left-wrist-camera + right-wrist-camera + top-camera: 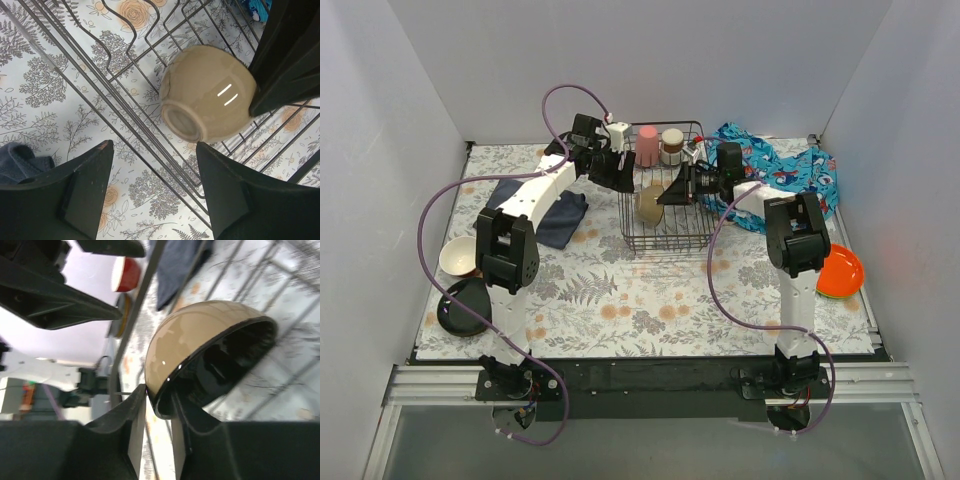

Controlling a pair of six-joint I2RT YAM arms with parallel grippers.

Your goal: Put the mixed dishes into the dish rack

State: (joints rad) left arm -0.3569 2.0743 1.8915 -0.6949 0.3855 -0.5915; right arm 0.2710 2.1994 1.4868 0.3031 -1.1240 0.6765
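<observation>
Tan glazed bowl with black inside (200, 335): held tilted on its side within the black thin-wire dish rack (668, 250), its rim pinched by the right gripper (159, 401). Left gripper (154, 147): jaws spread wide, nothing held, positioned over the rack's left wall beside the bowl. Tall pink cup (648, 145) and short cream-and-brown cup (672, 146): stood at the rack's far end. Round orange plate (842, 268): laid at the right, outside the rack. Round dark plate (465, 306): laid at the left, outside the rack
</observation>
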